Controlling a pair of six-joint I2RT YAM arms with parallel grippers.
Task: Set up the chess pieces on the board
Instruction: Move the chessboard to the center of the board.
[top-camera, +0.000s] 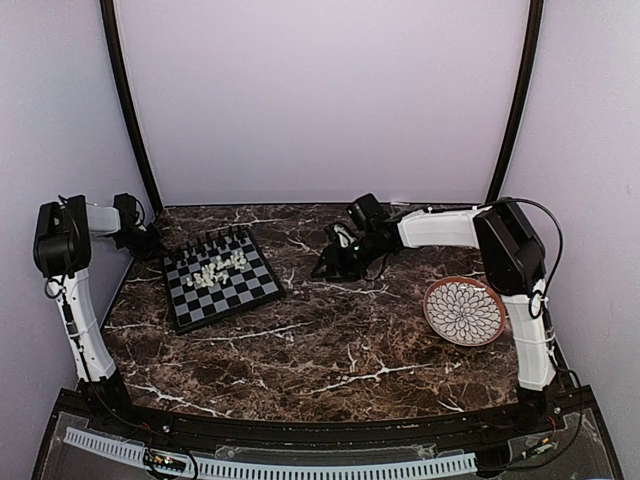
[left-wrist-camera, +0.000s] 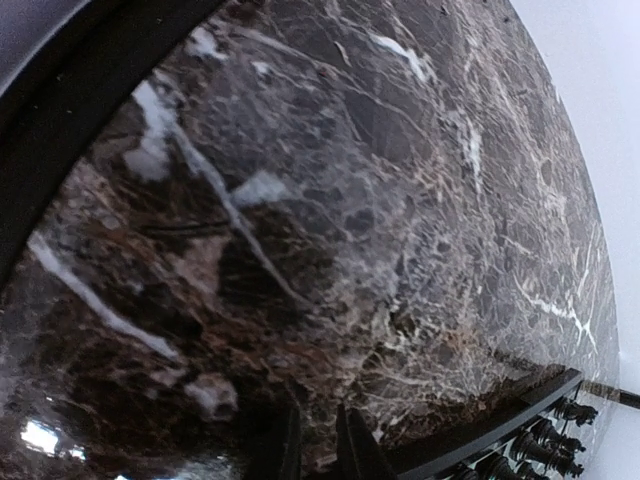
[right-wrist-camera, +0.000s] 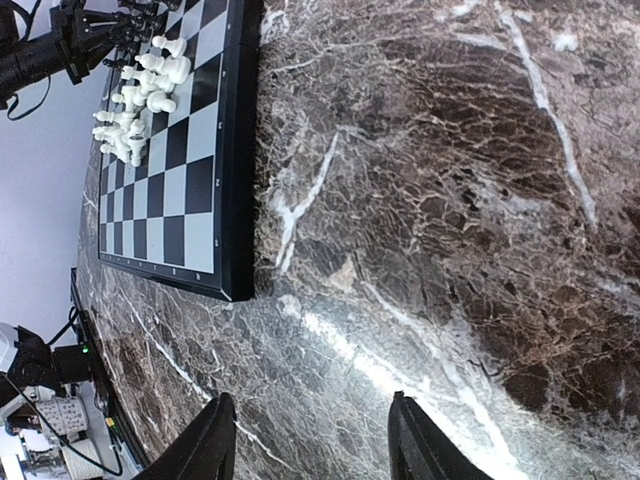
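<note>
Top external view puts the board (top-camera: 236, 297) left of centre, cream chess pieces (top-camera: 218, 268) heaped mid-board (black chess pieces (top-camera: 224, 238) line its upper edge). Our right gripper (right-wrist-camera: 310, 425) is spread and empty, so we should pinch 1 outlying piece squarely. Our left gripper (left-wrist-camera: 318, 442) looks pressed together, empty.

- A table (top-camera: 330, 350) topped with dark brown marble, veined in white and tan, fills the middle of the scene.
- Its glossy surface throws back pale glare (left-wrist-camera: 40, 437) in the left wrist view.
- A plain, pale lilac-white back wall (top-camera: 320, 90) rises behind the table's far edge.
- Matching side panels (top-camera: 50, 120) close in at left and right.
- Two black curved poles (top-camera: 127, 110) run up where the back wall meets the sides.
- A black rail carrying a white slotted strip (top-camera: 300, 468) runs along the near edge.
- The light is soft and even.
- Past the table's edge in the right wrist view sits blurred white clutter (right-wrist-camera: 40, 420), too unclear to identify.
</note>
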